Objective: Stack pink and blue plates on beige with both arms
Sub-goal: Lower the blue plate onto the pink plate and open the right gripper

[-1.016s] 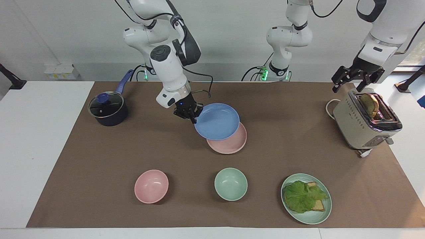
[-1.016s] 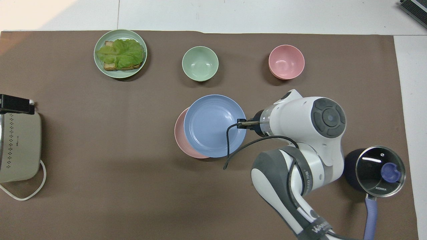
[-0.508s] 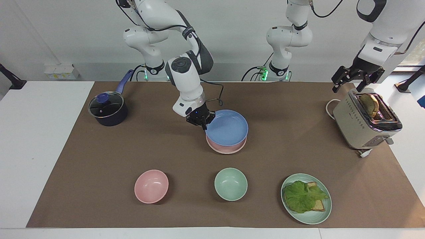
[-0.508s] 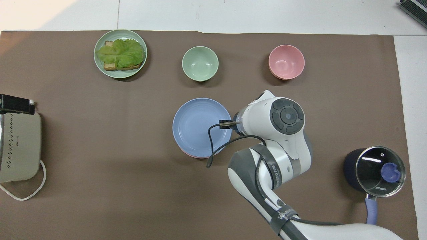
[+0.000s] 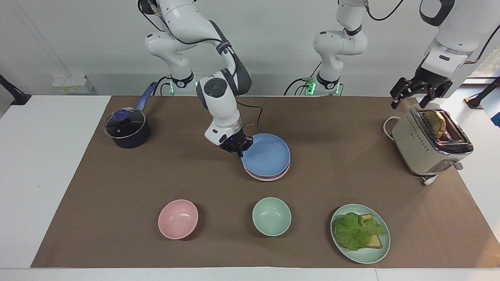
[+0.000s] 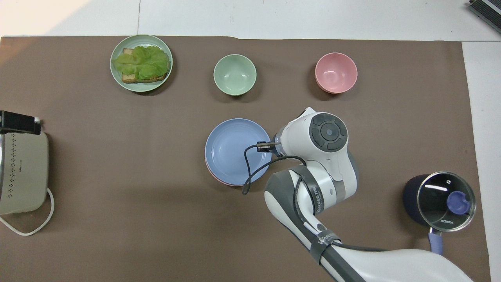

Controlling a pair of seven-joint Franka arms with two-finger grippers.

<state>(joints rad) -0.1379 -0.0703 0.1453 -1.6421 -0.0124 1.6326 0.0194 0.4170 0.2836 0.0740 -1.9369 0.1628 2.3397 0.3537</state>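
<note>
Currently the white jointed right arm is reaching over the middle of the brown-covered worktop, its black right gripper sitting at the rim of the round medium-blue matte plastic plate, on the edge toward the right arm's end, with the fingers pinched shut on that rim. That blue plate is lying almost level on the round pale-pink matte plate, of which only a thin crescent is showing. No beige plate can be made out under them, so it is probably hidden.

Such plates are judged light, stiff and fairly smooth; a thin rim is the only place to hold them, and a one-sided pinch may let them tilt.

Meanwhile the left gripper is waiting over the cream toaster, fingers spread apart and holding nothing.
</note>
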